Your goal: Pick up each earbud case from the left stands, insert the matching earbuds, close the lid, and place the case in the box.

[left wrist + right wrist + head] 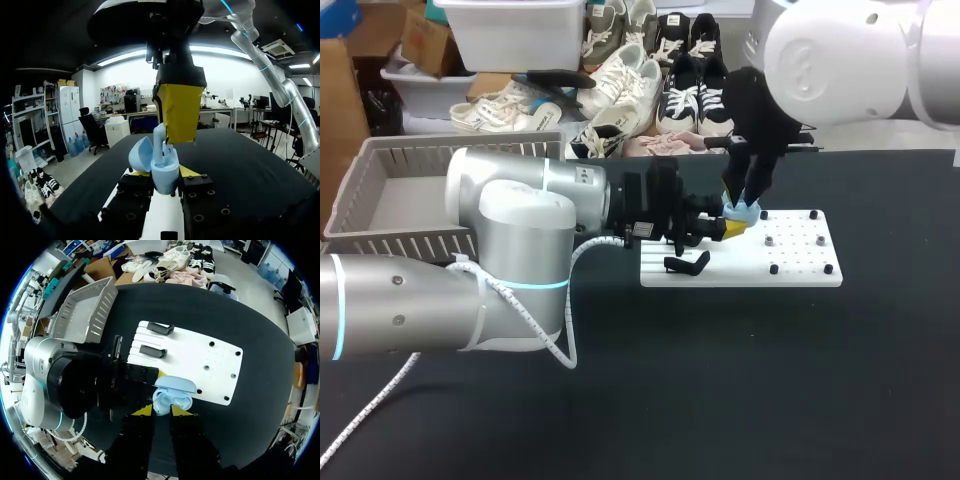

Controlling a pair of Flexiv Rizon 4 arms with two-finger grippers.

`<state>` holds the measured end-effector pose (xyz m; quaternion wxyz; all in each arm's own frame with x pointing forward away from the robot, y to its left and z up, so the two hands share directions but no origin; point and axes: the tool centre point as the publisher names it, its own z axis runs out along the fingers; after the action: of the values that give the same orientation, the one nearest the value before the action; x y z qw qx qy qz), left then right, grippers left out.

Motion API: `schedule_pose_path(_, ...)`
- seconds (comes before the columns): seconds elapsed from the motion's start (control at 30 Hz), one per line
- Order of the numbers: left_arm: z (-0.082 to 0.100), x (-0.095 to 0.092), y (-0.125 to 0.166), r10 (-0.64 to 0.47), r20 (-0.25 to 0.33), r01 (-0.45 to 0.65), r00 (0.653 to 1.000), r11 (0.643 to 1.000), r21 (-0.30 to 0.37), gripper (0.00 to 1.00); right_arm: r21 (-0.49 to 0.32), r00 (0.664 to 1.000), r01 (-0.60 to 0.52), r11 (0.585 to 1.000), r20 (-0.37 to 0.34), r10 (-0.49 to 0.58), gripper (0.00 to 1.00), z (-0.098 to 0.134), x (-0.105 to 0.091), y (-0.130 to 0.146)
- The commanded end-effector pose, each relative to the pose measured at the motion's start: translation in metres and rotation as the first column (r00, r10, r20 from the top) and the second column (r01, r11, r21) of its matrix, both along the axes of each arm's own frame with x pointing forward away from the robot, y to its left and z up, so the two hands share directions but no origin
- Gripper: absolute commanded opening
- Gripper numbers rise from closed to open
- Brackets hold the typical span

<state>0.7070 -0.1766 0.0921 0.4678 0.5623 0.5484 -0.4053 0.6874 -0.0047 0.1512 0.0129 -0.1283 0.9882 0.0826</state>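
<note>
Head view, read from left to right. A grey slatted box (pixel 405 203) stands at the left rear of the black worktop (pixel 720 380). The left arm (pixel 510 235) comes in from the left across the foreground, and its bulk hides the box's near right corner and the worktop behind it. The left pincer (pixel 736 224) reaches level over the left end of a white board (pixel 800 265). It is closed on a pale blue earbud case (pixel 746 212), which it holds above the board. In the left wrist view, one yellow tip presses each side of the case body.

The case's lid (pixel 141 154) is tipped open to one side. A pale blue earbud (pixel 159 136) stands upright in the case, with its stem rising above the rim.

A black stand (pixel 686 265) lies on the board just below the left pincer. The right wrist view shows a second black stand (pixel 160 328) farther back on the same end of the board.

The right pincer (pixel 750 195) hangs straight down over the case from the right arm (pixel 840 60) at the upper right. In the left wrist view, its yellow tip shows above the case. The right pincer is clamped on the earbud. Small dark studs (pixel 772 241) dot the right half of the board.
</note>
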Motion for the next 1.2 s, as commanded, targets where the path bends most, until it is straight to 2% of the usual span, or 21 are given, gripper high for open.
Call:
schedule_pose_path(0.03, 0.0002, -0.0003, 0.0002, 0.001, 0.002, -0.001, 1.0, 1.0, -0.003, 0.0, -0.001, 1.0, -0.001, 1.0, 0.0, 0.001, 0.0, -0.0008, 0.0003, 0.0005)
schedule_pose_path(1.2, 0.0002, -0.0003, 0.0002, 0.001, 0.002, -0.001, 1.0, 1.0, -0.003, 0.0, -0.011, 1.0, -0.012, 1.0, -0.023, 0.012, 0.0, -0.0079, 0.0038, 0.0041)
